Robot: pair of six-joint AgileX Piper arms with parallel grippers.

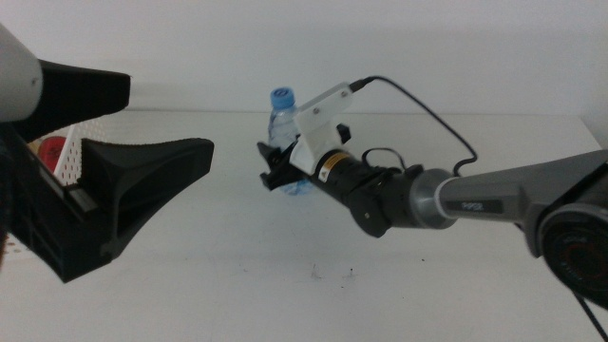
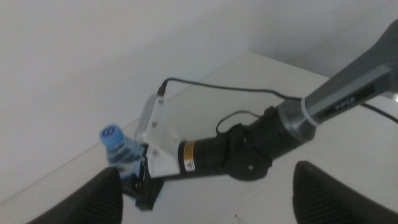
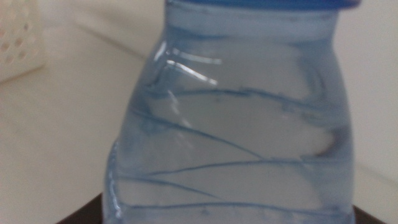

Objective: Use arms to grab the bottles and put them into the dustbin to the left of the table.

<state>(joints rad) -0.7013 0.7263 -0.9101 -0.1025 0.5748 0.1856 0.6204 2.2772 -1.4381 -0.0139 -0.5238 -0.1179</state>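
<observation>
A small clear water bottle [image 1: 283, 128] with a blue cap is held up over the middle of the white table [image 1: 399, 285]. My right gripper [image 1: 275, 167] reaches in from the right and is shut on the bottle's body. The same bottle [image 3: 236, 137] fills the right wrist view. Over the table's left side, close to the camera, my left gripper [image 1: 166, 119] hangs open with nothing between its jaws. In the left wrist view the bottle [image 2: 121, 152] shows beyond those jaws. The dustbin [image 1: 68, 160] is a white perforated basket behind the left gripper.
Something red [image 1: 50, 150] lies inside the basket. A corner of the basket [image 3: 18, 37] also shows in the right wrist view. The right arm's black cable [image 1: 427, 109] arcs above the table. Small dark specks [image 1: 332, 275] mark the tabletop near the front.
</observation>
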